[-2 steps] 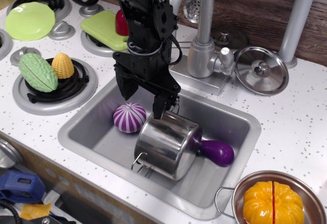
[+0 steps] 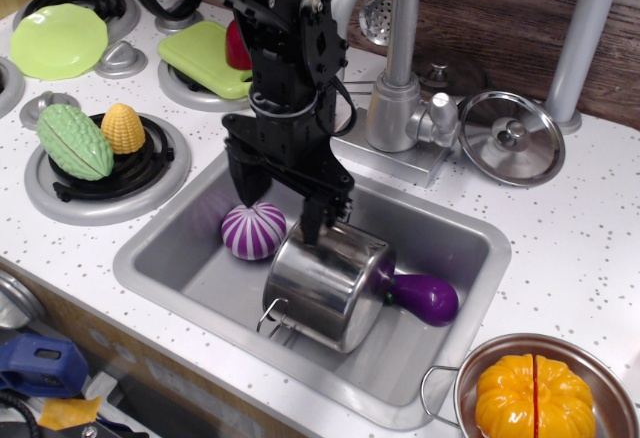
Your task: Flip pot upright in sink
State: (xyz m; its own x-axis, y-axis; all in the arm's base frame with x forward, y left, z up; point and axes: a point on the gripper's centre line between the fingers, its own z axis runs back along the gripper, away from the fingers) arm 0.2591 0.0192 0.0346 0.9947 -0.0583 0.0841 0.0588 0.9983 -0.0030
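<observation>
The shiny steel pot [image 2: 325,283] lies tipped over in the grey sink [image 2: 160,273], its flat base facing up and back, leaning against a purple eggplant [image 2: 428,299]. A wire loop handle shows at its lower left edge. My black gripper [image 2: 277,206] hangs open just above the pot's back edge. One finger is by the purple striped ball [image 2: 251,230]; the other finger [image 2: 312,220] is at the pot's upper edge. It holds nothing.
The faucet [image 2: 393,68] stands right behind my gripper. A flat steel lid [image 2: 512,138] lies on the counter at the right. A steel pan with an orange pumpkin [image 2: 534,396] sits at the front right. Toy vegetables and plates sit on the burners at the left.
My gripper has dropped slightly and shifted toward the pot; its right finger now reaches the pot's upper edge. The pot has not moved.
</observation>
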